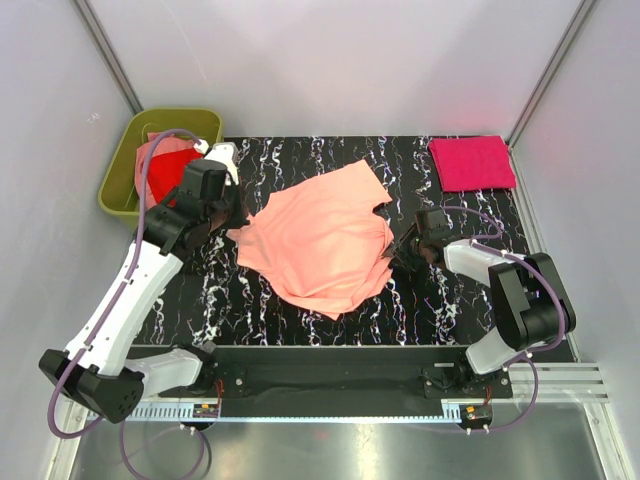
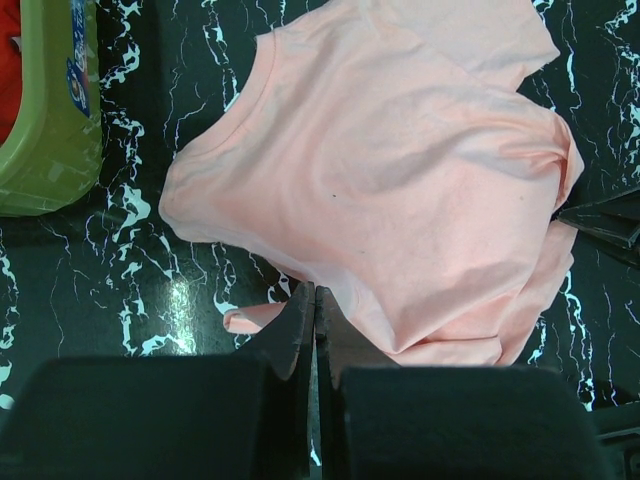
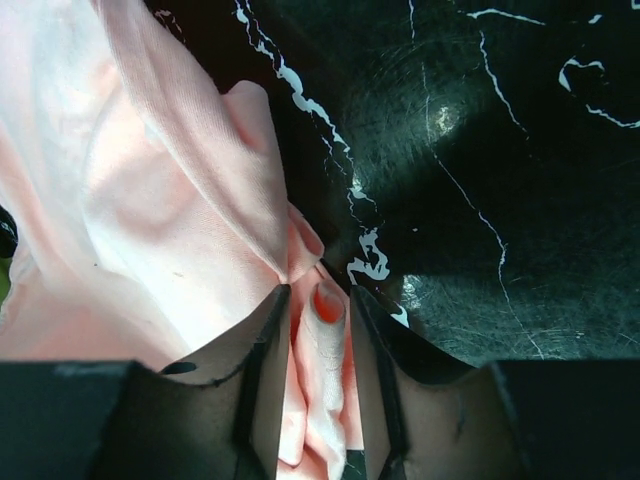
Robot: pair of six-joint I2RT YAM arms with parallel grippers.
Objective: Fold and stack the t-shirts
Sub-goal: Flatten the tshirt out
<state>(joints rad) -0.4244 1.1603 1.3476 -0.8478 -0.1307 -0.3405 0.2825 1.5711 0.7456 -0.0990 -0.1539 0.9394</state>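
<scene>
Two hands: both are working on the peach shirt (image 1: 320, 240), one at each side of it.
Left hand (image 2: 313, 300): its fingers are pressing tight together and pinching the shirt's left edge. A small tab of cloth is sticking out just beside the fingertips.
Right hand (image 3: 320, 292): its jaws are standing partly apart and closing around a bunched fold at the shirt's right edge. The cloth is filling the gap between them.
Peach shirt: it is lying rumpled but mostly spread in the middle of the desk (image 1: 300, 160), between the two hands.
Shirt count: four are showing, one peach, one magenta, one red and one pink.
Magenta shirt (image 1: 472, 163): it is lying folded into a flat rectangle at the desk's far right corner, well apart from both hands.
Bin (image 1: 116, 180): one olive-green bin is standing beside the desk's far left corner. It is holding the red shirt (image 1: 170, 188) and the pink shirt (image 1: 160, 155), both bunched.
In the way: the left arm's wrist is hanging over the bin's near right corner and hiding part of the cloth inside. The right arm is reaching low across the desk just right of the peach shirt.
</scene>
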